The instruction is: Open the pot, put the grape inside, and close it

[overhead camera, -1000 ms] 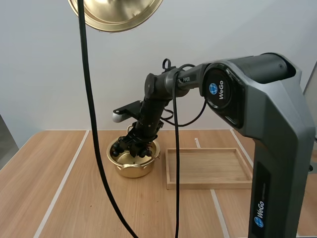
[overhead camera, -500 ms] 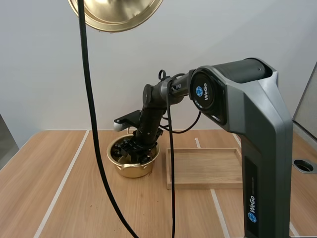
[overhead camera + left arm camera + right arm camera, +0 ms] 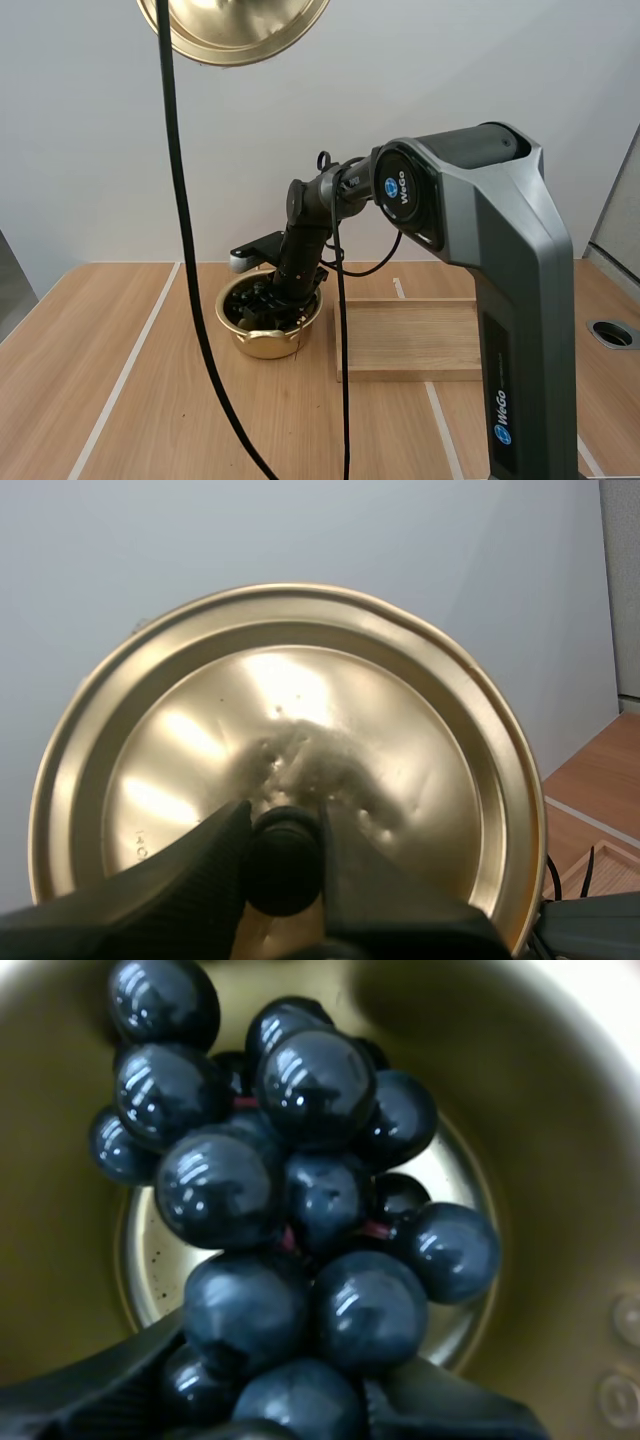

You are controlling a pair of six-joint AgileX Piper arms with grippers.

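Observation:
My left gripper [image 3: 285, 852] is shut on the black knob of the gold lid [image 3: 290, 720], which it holds in the air; in the high view the lid [image 3: 235, 25] hangs well above the table. The open gold pot [image 3: 268, 335] stands on the table. My right gripper [image 3: 270, 298] reaches down into it, shut on the bunch of dark grapes [image 3: 300, 1220]. The grapes hang inside the pot [image 3: 560, 1210], just over its shiny bottom, and the black fingers [image 3: 90, 1390] pinch the bunch from both sides.
A shallow wooden tray [image 3: 410, 340] lies right beside the pot on its right. Bare wooden table [image 3: 120, 400] stretches to the left and front of the pot.
My right arm has sunk and carried the grapes from the pot's rim down into the pot. The lid stays held high.

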